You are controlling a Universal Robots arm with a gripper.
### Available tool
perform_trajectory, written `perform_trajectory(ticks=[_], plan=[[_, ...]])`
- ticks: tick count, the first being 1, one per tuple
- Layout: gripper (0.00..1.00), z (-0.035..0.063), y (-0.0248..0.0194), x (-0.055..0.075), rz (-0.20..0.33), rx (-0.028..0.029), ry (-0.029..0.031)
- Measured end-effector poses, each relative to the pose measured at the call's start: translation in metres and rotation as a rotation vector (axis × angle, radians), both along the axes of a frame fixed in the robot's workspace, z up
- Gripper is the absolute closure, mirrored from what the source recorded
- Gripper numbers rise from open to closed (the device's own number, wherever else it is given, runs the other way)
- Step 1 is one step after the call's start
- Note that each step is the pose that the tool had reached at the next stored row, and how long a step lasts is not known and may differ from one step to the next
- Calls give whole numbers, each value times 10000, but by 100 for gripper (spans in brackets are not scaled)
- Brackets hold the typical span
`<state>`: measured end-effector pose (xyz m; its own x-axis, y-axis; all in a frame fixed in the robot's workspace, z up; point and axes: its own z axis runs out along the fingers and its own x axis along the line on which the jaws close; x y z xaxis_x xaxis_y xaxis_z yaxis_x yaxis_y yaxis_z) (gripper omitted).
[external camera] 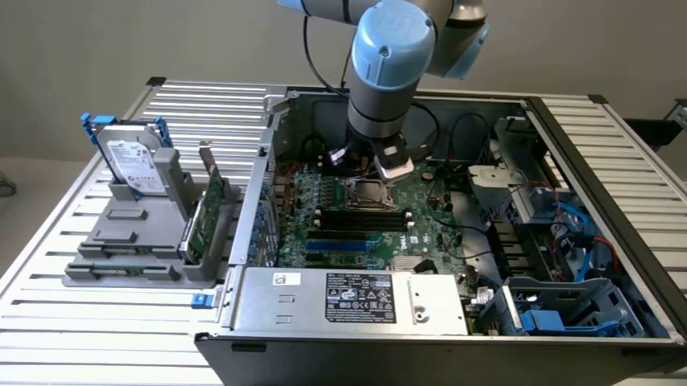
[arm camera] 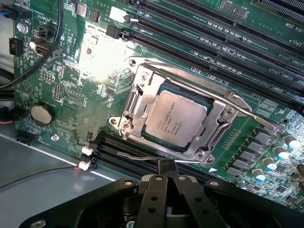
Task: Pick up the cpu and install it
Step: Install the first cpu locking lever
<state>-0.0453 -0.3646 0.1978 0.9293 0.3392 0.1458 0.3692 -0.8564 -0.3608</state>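
- Print on the cpu (arm camera: 175, 121): too fine to read, its rim slipping under the metal frame (arm camera: 137, 102).
- Arm (external camera: 392, 48) is cut off at the exterior view's top edge and masks the motherboard (external camera: 429, 233) behind it.

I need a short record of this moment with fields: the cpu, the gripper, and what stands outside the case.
cpu: seated in the socket, within the metal frame
gripper: shut, tips at the wire lever beside the socket; grip on it unclear
outside the case: hard drive upright in a grey holder
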Motion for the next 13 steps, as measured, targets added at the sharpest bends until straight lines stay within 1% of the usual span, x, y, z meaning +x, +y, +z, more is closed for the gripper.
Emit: perform_trajectory(ticks=[7, 13], plan=[[89, -7, 3, 13, 1, -10, -1], [89, -11, 10, 28, 1, -42, 0]])
